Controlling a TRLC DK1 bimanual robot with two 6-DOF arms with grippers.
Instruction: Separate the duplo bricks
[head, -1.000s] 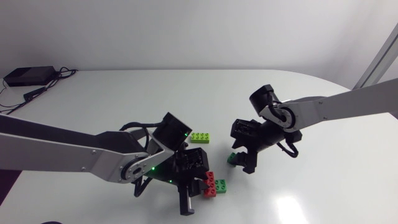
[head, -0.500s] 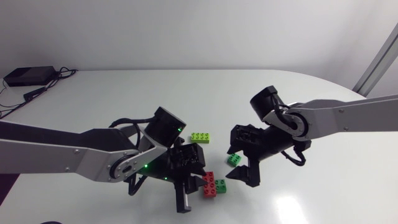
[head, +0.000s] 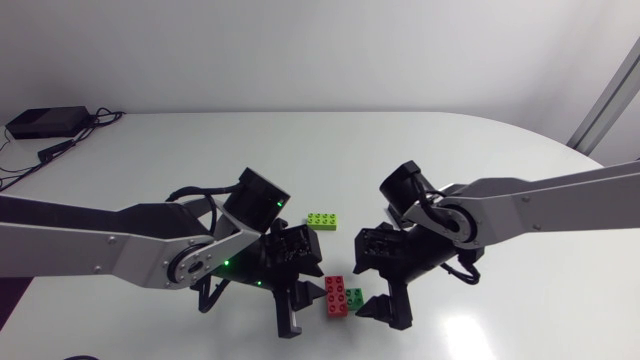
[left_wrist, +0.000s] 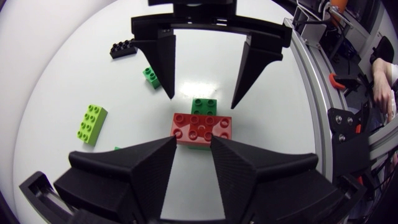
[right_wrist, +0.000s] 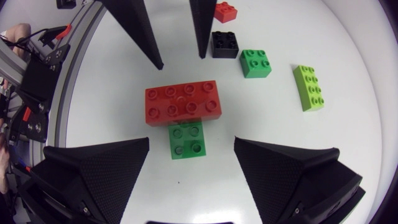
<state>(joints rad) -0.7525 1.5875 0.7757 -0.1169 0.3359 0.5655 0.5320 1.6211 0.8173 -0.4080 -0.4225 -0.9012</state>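
Left gripper (left_wrist: 193, 142): fingers spread, holding nothing; red two-by-four plastic brick (left_wrist: 201, 127) lay just ahead of tips. Right gripper (right_wrist: 191, 144): fingers spread, empty; small green square plastic brick (right_wrist: 188, 139) sat between tips, gap either side, far end hidden under red brick. Lime oblong plastic brick (head: 321, 220) lay apart from both grippers.

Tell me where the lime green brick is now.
In the head view, the lime green brick lies flat near the middle of the table, just beyond the red brick and apart from it.

Red brick (left_wrist: 200, 127) sits on green brick (left_wrist: 204, 106) before left end effector (left_wrist: 193, 142).
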